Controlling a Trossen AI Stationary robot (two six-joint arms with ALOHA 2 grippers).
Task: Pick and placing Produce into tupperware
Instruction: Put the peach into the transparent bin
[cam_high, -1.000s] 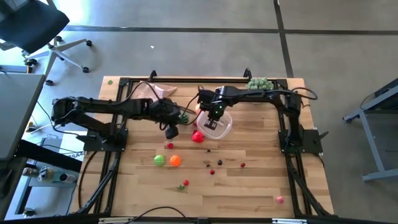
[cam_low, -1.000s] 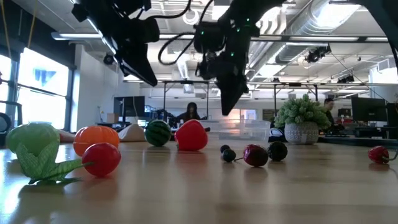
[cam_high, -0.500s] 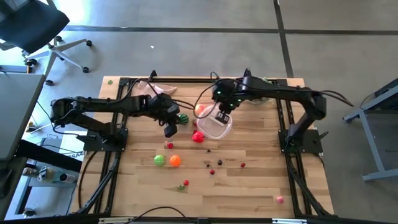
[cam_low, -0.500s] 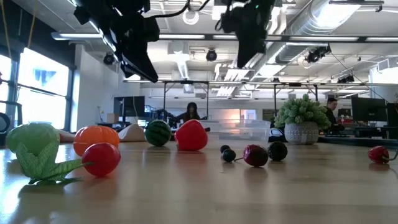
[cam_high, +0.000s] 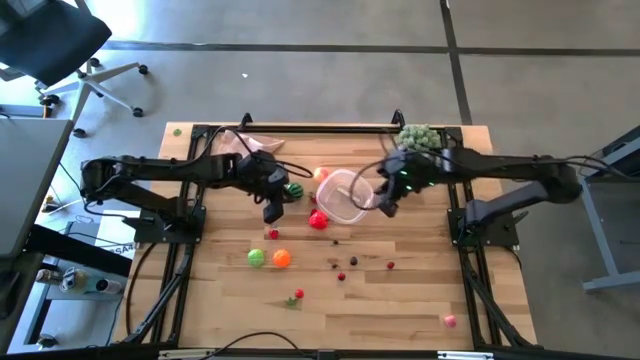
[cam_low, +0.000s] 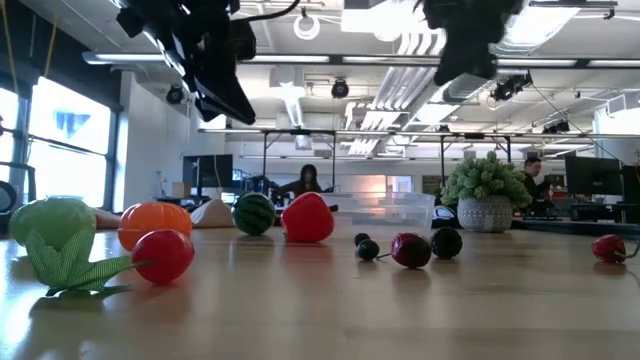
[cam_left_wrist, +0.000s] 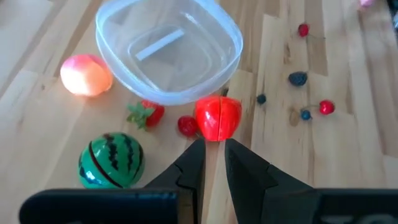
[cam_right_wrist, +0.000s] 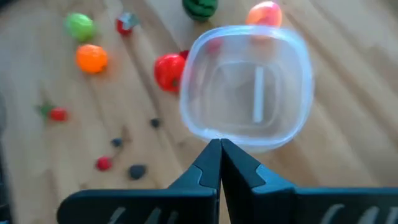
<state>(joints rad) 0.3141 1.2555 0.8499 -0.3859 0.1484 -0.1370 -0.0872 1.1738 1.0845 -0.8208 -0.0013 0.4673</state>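
Two grippers hung above my table and neither had hold of anything. The left gripper (cam_high: 274, 209) hovered over bare wood near the big red piece (cam_high: 318, 221), its fingers (cam_left_wrist: 189, 167) almost together with only a thin slit between them. The right gripper (cam_high: 386, 204) sat just beside the tupperware (cam_high: 343, 197), on the side toward its own arm, fingers (cam_right_wrist: 208, 163) pressed fully shut and empty. The tub stood upright and I saw no produce inside it. Around it lay a striped green ball (cam_left_wrist: 111, 160), a peach-coloured fruit (cam_left_wrist: 86, 74), a strawberry (cam_left_wrist: 148, 114) and a small red berry (cam_left_wrist: 187, 125), with the big red piece touching or nearly touching the rim. Farther toward the near edge I saw a green ball (cam_high: 257, 258) and an orange ball (cam_high: 282, 258) side by side, then scattered dark berries (cam_high: 341, 266). The bushy plant (cam_high: 417, 135) stood at the far edge.
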